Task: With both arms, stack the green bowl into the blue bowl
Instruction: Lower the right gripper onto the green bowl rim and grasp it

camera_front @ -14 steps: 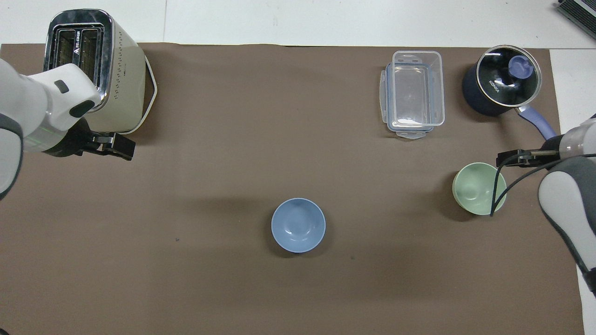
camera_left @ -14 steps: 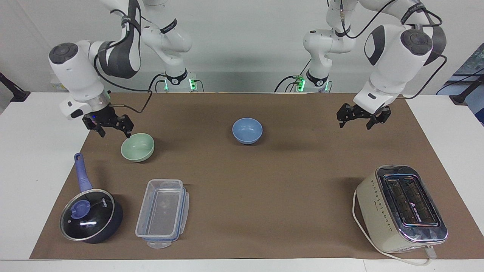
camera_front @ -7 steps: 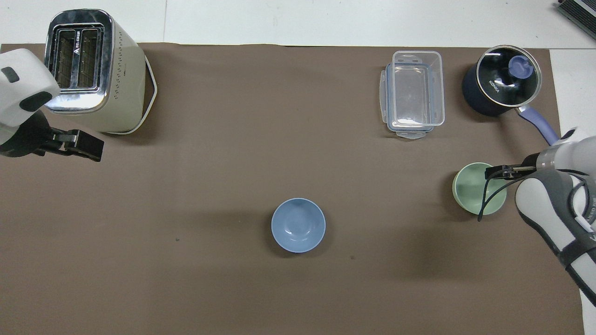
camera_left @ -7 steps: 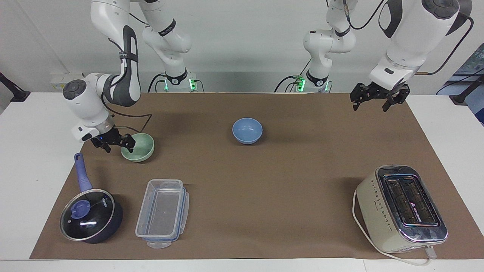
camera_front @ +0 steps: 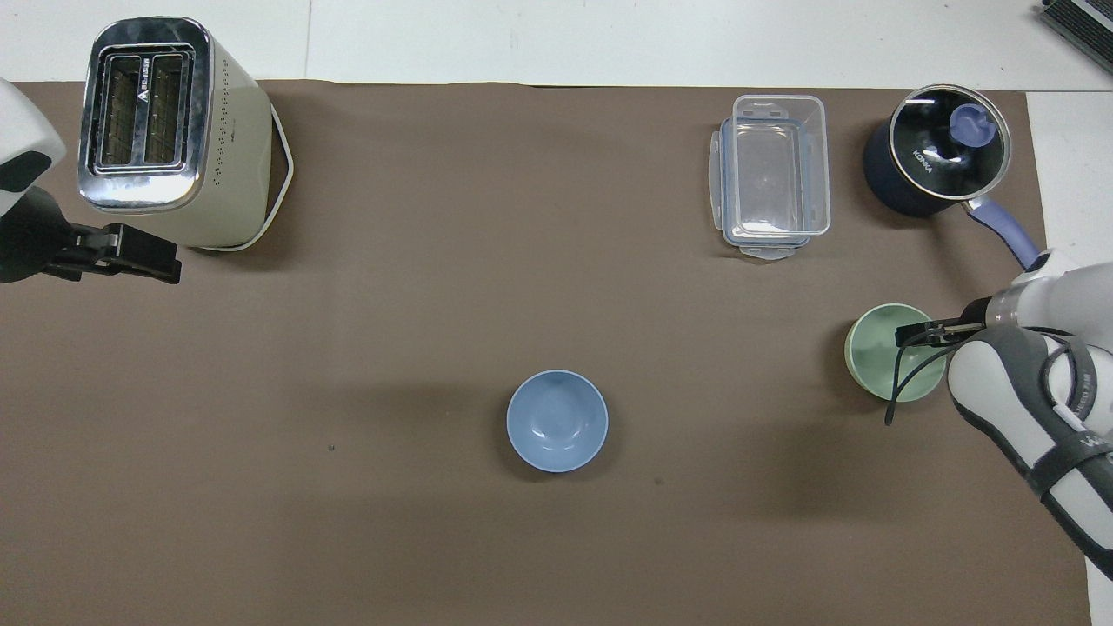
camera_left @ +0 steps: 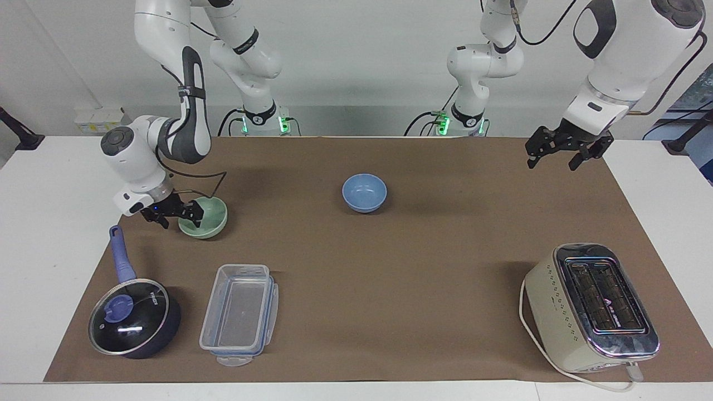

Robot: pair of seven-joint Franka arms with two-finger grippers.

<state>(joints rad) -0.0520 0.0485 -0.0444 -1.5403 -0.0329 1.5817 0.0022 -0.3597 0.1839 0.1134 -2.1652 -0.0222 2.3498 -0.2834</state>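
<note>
The stacking is not yet done; the green bowl sits on the brown mat at the right arm's end of the desk, and the blue bowl stands empty near the middle of the mat, well apart from it and a little nearer the robots. From where I stand the work looks to be at the pick-up step; the right claw is down at the green bowl's rim, on the side toward the desk's edge, its fingers spread with one tip over the bowl's inside and the other outside the wall; I cannot tell whether either tip touches the rim, and the bowl rests flat on the mat, so I judge that it is not yet gripped. The left claw hangs in the air over the mat's corner at the left arm's end, fingers spread and holding nothing; that arm waits. What is left, I reckon, is nearly everything: closing on the rim, lifting, carrying the green bowl to the blue one, whatever share the left arm takes, and the setting-in. A toaster, a clear container and a lidded pan stand farther from the robots and play no part.
</note>
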